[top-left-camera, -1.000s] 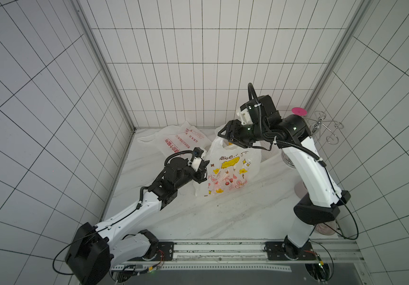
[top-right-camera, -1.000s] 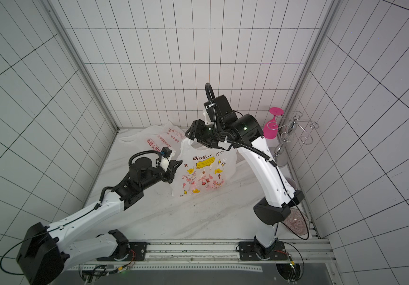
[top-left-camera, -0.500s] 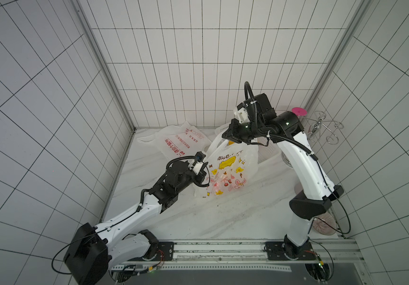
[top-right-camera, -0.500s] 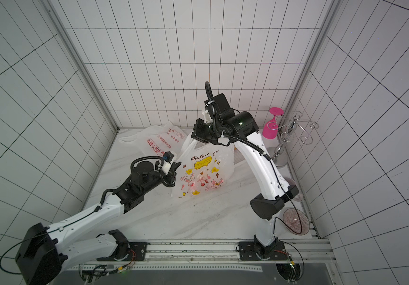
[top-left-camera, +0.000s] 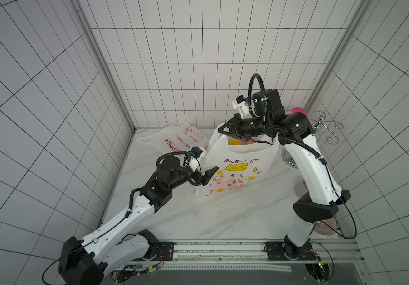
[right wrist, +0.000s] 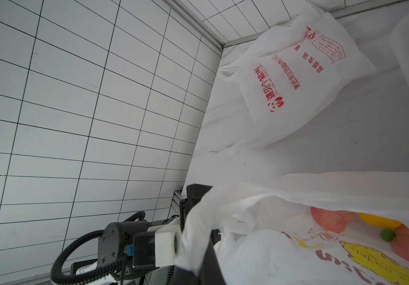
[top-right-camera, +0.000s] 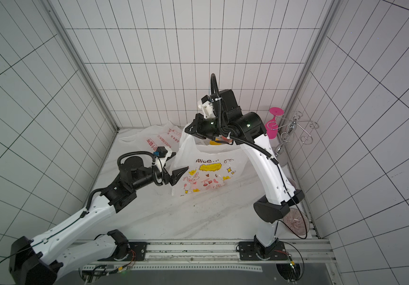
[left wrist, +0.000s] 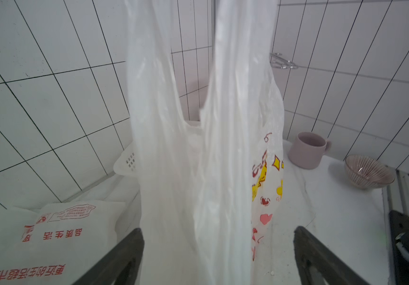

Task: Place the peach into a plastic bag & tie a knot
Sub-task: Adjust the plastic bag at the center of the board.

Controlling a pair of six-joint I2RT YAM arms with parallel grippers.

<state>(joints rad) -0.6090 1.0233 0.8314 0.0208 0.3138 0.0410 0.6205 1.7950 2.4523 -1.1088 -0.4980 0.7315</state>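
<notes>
Okay, your left gripper (left wrist: 217, 229) has its fingers apart, either side of the plastic bag (top-left-camera: 238, 172). Your right gripper (top-left-camera: 222, 130) clamps the bag's top. The peach (right wrist: 332, 219) shows at the bag's mouth; inside or behind is unclear.

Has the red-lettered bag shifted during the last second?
No. The red-lettered bag lies where it did, against the foot of the back wall.
</notes>
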